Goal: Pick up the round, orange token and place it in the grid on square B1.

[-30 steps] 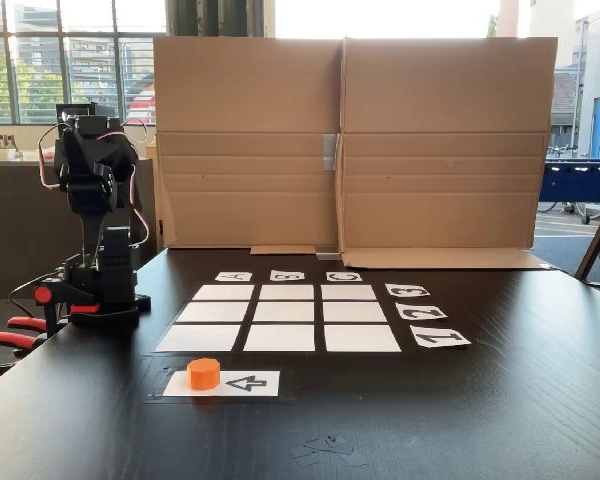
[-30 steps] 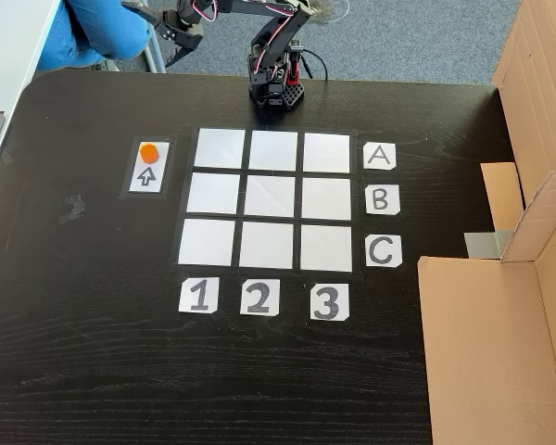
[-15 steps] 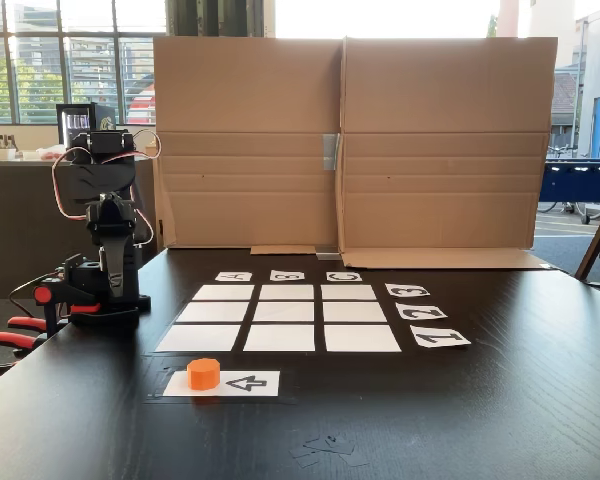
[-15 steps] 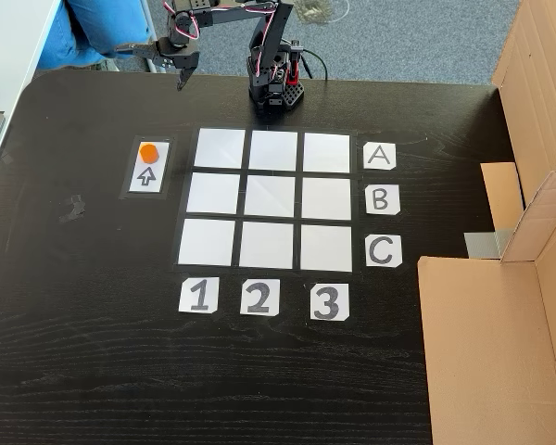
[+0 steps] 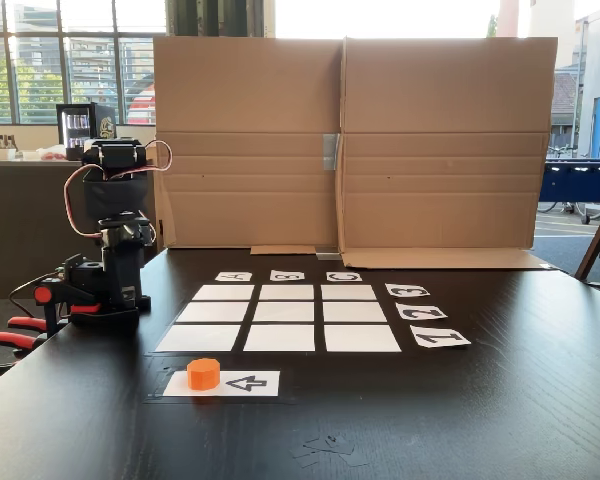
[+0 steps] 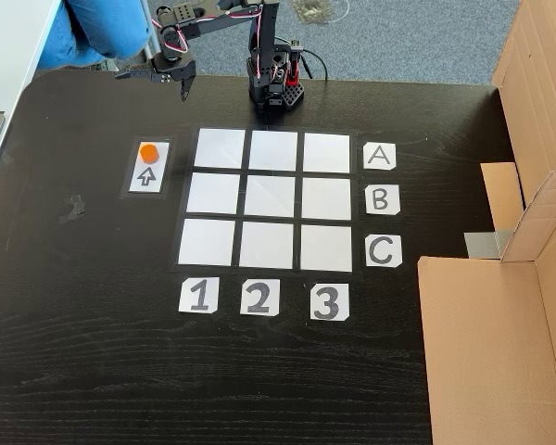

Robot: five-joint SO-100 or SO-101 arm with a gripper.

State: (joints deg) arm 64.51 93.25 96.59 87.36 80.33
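Note:
The orange token [image 6: 148, 152] [image 5: 204, 373] sits on a white card with a black arrow [image 6: 148, 175], left of the grid [image 6: 270, 199] in the overhead fixed view. Square B1 [image 6: 212, 194] [image 5: 280, 338] is bare white paper, like its neighbours. My gripper [image 6: 151, 83] hangs open with nothing in it over the table's far edge, beyond the token and slightly right of it, well apart. In the front fixed view the arm [image 5: 113, 195] stands at the left, pointing toward the camera; its jaws are hard to make out there.
The arm's base [image 6: 276, 93] is clamped at the far table edge with red-handled clamps [image 5: 10, 335]. A tall cardboard wall [image 5: 350, 140] [image 6: 500, 324] borders the side past the letter labels. Something blue [image 6: 97, 28] lies off the table near the gripper.
The arm unfolded from its tucked pose. In the overhead fixed view the gripper came down toward the table edge near the token's side. Token unmoved.

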